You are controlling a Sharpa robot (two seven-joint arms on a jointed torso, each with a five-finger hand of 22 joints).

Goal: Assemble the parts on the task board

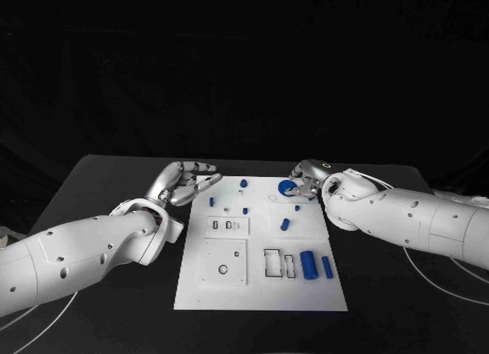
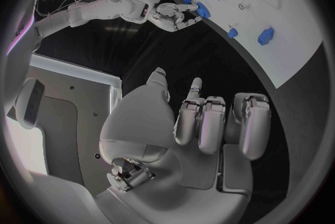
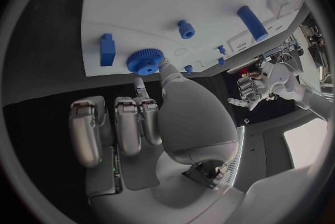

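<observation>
Right wrist view first: right robot hand [image 3: 150, 118] at the far right corner of the task board [image 1: 260, 295], thumb and a fingertip touching the blue gear [image 3: 146, 61] at the board's edge, other fingers curled in; looks like a pinch just forming, lift not confirmed. Left robot hand [image 1: 186, 183] released, holding nothing, hovering beside the board's far left corner above the black surface [image 1: 106, 177]. Best approach, judging from this: firm up the pinch on the toothed rim, keep the gear level, clear the small blue peg [image 3: 185, 29] nearby, then seat straight down without twisting.
</observation>
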